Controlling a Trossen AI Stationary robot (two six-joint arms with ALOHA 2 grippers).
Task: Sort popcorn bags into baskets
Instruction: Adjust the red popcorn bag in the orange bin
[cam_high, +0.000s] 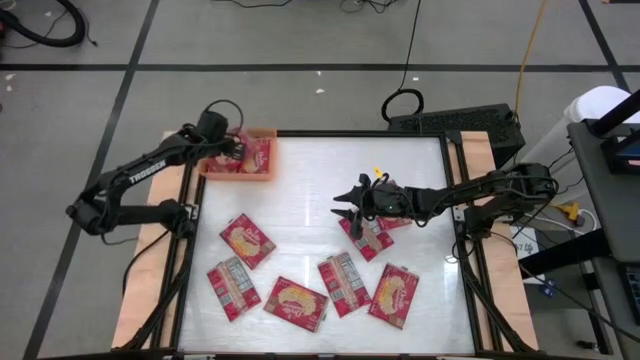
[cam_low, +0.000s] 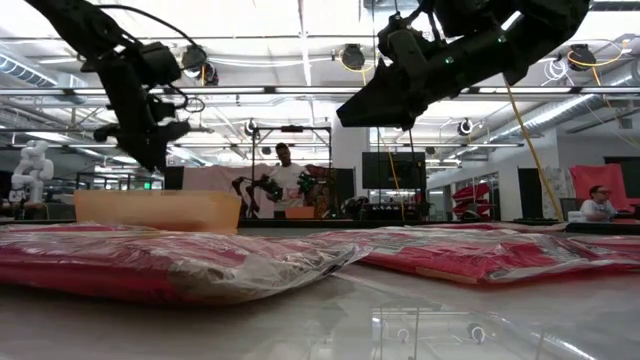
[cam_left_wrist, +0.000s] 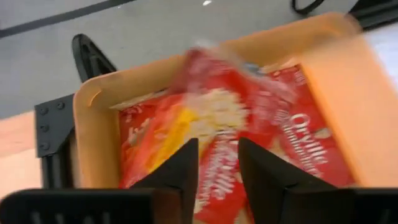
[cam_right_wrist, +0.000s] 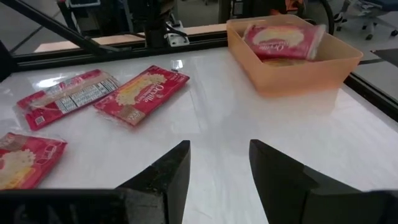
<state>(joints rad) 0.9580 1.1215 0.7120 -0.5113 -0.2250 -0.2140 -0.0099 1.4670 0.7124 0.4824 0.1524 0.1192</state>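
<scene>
The orange basket (cam_high: 240, 177) sits at the table's far-left corner and holds red popcorn packets (cam_left_wrist: 292, 143). One packet (cam_right_wrist: 283, 36) lies tilted on top of the others. My left gripper (cam_high: 238, 150) hovers open above the basket (cam_left_wrist: 93, 118), clear of the packets; the top packet looks blurred in its wrist view. My right gripper (cam_high: 345, 207) hangs open above the table's middle, its fingers pointing toward the left side. Just to its near-right lies a packet (cam_high: 368, 238) overlapping another. Several more packets (cam_high: 247, 240) lie flat across the near half.
Light wooden boards (cam_high: 150, 250) flank the white table on both sides. A keyboard (cam_high: 455, 122) sits beyond the near half of the right edge. Bare table surface (cam_high: 320, 170) stretches between the basket and my right gripper. People show in the room behind the table in the low view.
</scene>
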